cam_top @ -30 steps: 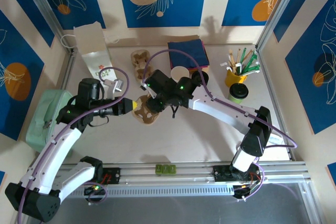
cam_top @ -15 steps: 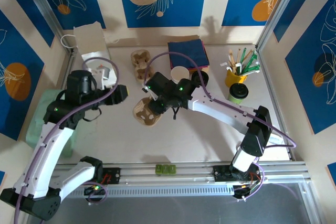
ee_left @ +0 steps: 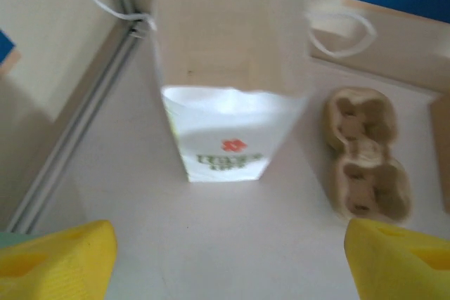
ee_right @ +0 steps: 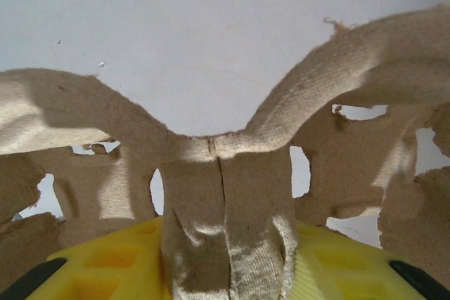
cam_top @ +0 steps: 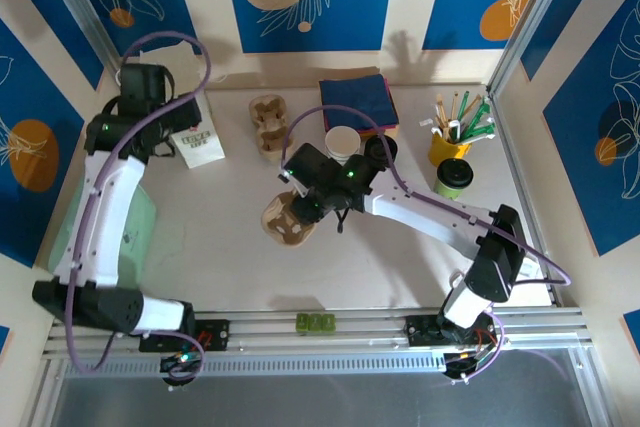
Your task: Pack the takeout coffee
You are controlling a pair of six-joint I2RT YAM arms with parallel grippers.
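Grip on the pulp cup carrier [cam_top: 290, 219] matters most: the right gripper [cam_top: 305, 209] has its yellow fingers [ee_right: 91, 265] closed on the carrier's central handle fold, well above the middle of the counter [cam_top: 400, 257]. That fold is thin, torn-edged pulp, so the pinch probably wants to be firm but not crushing, with the carrier kept level so its wells sit flat for a cup.

The left gripper [ee_left: 226, 258] hovers with its fingers spread wide and holding nothing, aimed at the white paper bag [ee_left: 228, 103] standing upright in the far left corner. It looks to be heading for the bag. A clean approach would come down on the top rim, one wall between the fingers, without tipping the bag or catching its looped handles [ee_left: 341, 33].

The takeout coffee is not yet in the carrier. A lidless white paper cup [cam_top: 342, 140] stands at the back of the counter, just behind the right arm and beside a black lid [cam_top: 381, 150]; whether it is one cup or several nested I cannot tell.

A second pulp carrier [ee_left: 365, 166] lies just right of the bag, close to the left arm's working space. Navy napkins [cam_top: 358, 99] sit behind the cup, and a yellow holder of stirrers [cam_top: 450, 142] stands well apart at the right.
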